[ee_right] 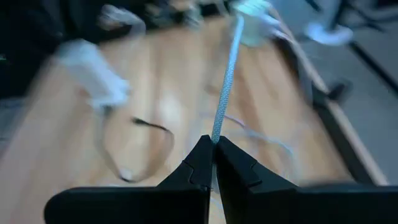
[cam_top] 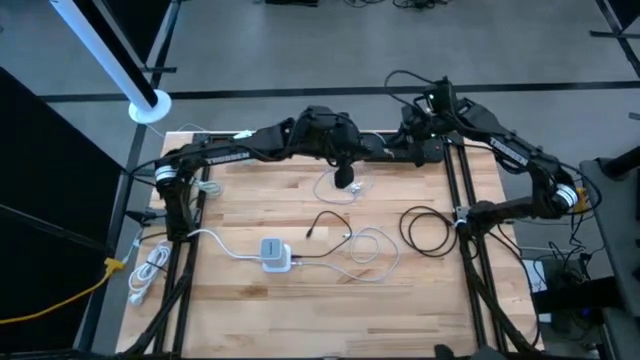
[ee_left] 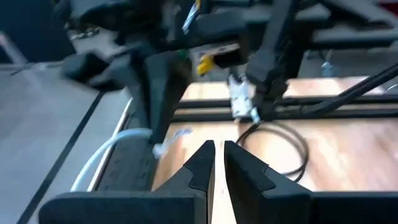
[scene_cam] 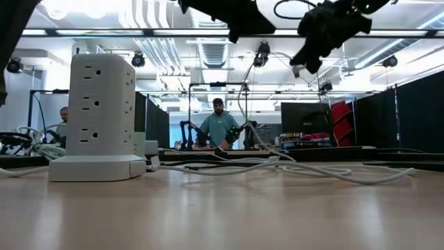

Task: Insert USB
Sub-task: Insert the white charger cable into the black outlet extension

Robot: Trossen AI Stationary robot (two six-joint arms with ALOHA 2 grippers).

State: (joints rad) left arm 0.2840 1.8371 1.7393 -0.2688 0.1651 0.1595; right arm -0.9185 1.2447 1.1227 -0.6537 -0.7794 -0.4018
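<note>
A white power tower (cam_top: 275,253) stands on the wooden table near its front; in the low view it is at the left (scene_cam: 97,111). Both arms are raised over the far middle of the table. My right gripper (ee_right: 214,144) is shut on a white braided cable (ee_right: 227,74). This cable runs off and down to the slack white loops on the table. Seen from the left wrist, a small white piece (ee_left: 239,99) shows at the right gripper's fingertips. My left gripper (ee_left: 219,155) hangs beside it, shut, with nothing seen between its fingers. My right gripper pinches the white braided cable (ee_right: 216,134) between its two fingertips. The fingers slant downward and point toward the table's left, lying along the cable. From the tips the cable runs straight on, lifted clear of the table.
A black cable coil (cam_top: 425,230) lies at the right of the table. A loose black cable end (cam_top: 320,225) and slack white cable loops (cam_top: 370,250) lie in the middle. More white cable hangs off the left edge (cam_top: 150,270). People stand in the room beyond the table (scene_cam: 218,125).
</note>
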